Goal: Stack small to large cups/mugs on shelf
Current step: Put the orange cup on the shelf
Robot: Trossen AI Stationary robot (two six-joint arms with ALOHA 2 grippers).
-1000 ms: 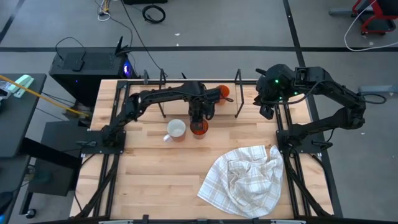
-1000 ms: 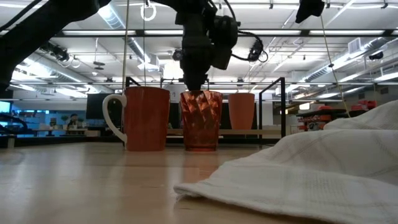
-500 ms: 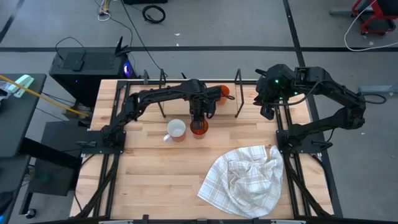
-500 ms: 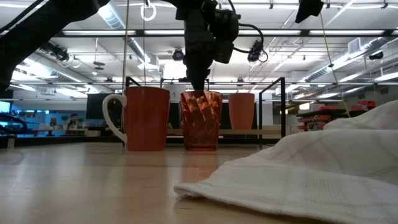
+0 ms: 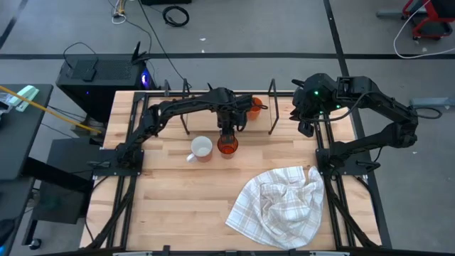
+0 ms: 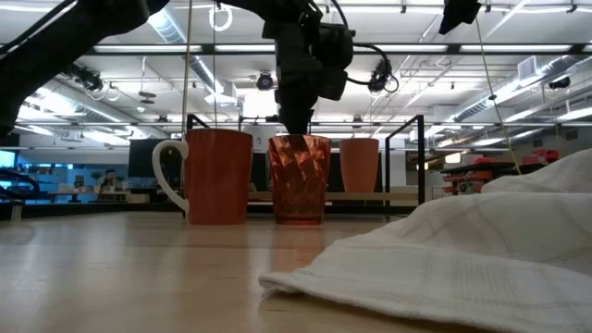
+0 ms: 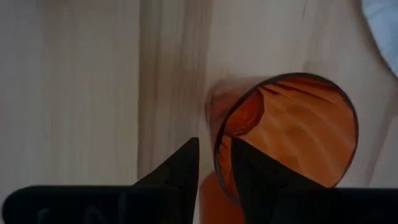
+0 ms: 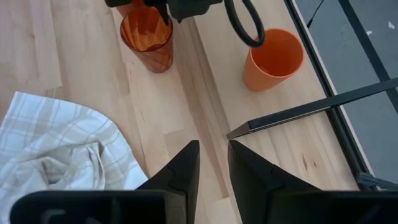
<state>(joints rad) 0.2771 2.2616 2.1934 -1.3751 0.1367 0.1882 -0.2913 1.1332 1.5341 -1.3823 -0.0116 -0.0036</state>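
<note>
Our left gripper point(image 5: 226, 132) is straddling the rim of the tumbler point(image 5: 227, 146), one finger inside and one outside, a small gap showing, so we cannot tell if it is gripping. The tumbler is standing on the table point(image 5: 170, 199) beside the mug point(image 5: 201, 148). The cup point(image 5: 254, 107) is sitting on the shelf point(image 5: 284, 122). Our right gripper point(image 5: 305, 126) is hovering with fingers slightly parted, holding nothing.
</note>
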